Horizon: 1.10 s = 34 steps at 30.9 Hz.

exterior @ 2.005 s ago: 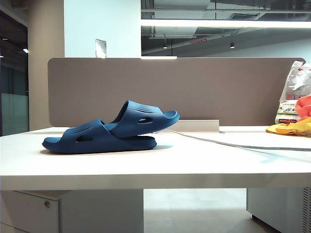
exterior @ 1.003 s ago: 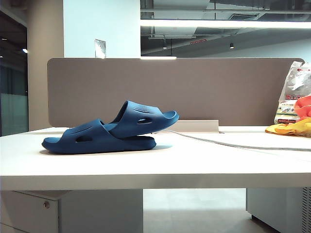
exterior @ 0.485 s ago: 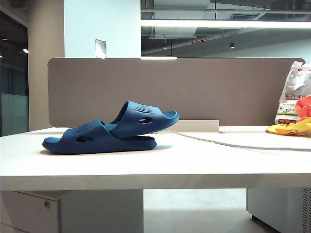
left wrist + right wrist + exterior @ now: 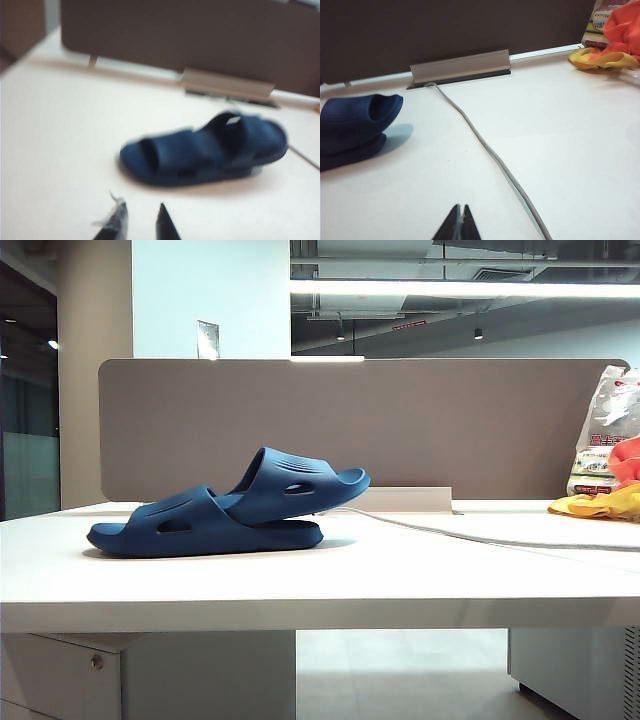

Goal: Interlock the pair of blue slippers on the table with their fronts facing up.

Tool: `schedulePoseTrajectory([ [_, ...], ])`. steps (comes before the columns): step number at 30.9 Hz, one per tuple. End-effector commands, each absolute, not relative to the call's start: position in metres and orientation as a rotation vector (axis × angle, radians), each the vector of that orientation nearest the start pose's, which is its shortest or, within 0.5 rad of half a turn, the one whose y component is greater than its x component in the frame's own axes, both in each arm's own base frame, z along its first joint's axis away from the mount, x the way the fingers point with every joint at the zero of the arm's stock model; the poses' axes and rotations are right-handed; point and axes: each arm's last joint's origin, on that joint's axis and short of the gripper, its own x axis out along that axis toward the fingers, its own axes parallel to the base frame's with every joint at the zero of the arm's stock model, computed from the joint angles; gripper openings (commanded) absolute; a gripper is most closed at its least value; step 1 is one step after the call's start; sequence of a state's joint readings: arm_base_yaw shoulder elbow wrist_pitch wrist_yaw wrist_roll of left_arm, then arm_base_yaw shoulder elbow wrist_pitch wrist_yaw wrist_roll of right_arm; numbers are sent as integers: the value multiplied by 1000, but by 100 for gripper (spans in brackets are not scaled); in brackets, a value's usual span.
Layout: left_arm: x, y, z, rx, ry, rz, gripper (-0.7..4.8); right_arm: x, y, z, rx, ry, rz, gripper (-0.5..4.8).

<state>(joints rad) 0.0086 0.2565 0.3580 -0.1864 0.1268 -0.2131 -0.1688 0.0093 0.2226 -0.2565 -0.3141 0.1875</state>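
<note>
The pair of blue slippers (image 4: 225, 512) lies on the left half of the off-white worktop (image 4: 400, 575), already nested: one slide sits flat on its sole, and the other rests through its strap and tilts upward, its open toe raised toward the right. Both straps face up.

Neither arm shows in the exterior view. In the left wrist view (a blurred one) the left hand (image 4: 140, 222) hovers high over bare worktop on the near side of the slippers, apart from them, its two dark fingertips (image 4: 118, 223) a narrow gap apart and gripping nothing; a pale wisp clings to one tip. In the right wrist view the right hand (image 4: 461, 220) hangs above the worktop with its fingertips pressed together, empty, well clear of the slippers.

A grey cable (image 4: 485, 147) runs past the right hand back to a metal cable cover (image 4: 461, 66) at the foot of the grey-brown divider panel (image 4: 400, 420). Farther right, an orange and yellow cloth (image 4: 610, 47) lies by a printed bag (image 4: 603, 435).
</note>
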Motion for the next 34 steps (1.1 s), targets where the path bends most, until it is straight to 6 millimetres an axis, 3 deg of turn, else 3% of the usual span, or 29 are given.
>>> schedulePoseTrajectory([
  [1, 101, -2, 237, -363, 108, -75, 78, 81, -5, 219, 189, -74, 155, -5],
  [4, 105, -2, 223, -359, 103, -65, 19, 82, -5, 223, 164, -172, 149, -5],
  [10, 110, -2, 196, -292, 129, -61, -5, 87, -6, 210, 142, -167, 133, -5],
  [16, 111, -1, 175, -200, 185, -40, -6, 94, -7, 186, 163, -107, 136, -5],
  [23, 110, -1, 152, -229, 253, -33, -6, 97, -9, 173, 148, -84, 92, -5],
  [30, 111, -1, 147, -217, 253, -30, -6, 97, -9, 163, 169, 16, 76, -5],
  [34, 112, -2, 150, -114, 198, -91, -6, 96, -9, 151, 195, 139, 65, -5],
])
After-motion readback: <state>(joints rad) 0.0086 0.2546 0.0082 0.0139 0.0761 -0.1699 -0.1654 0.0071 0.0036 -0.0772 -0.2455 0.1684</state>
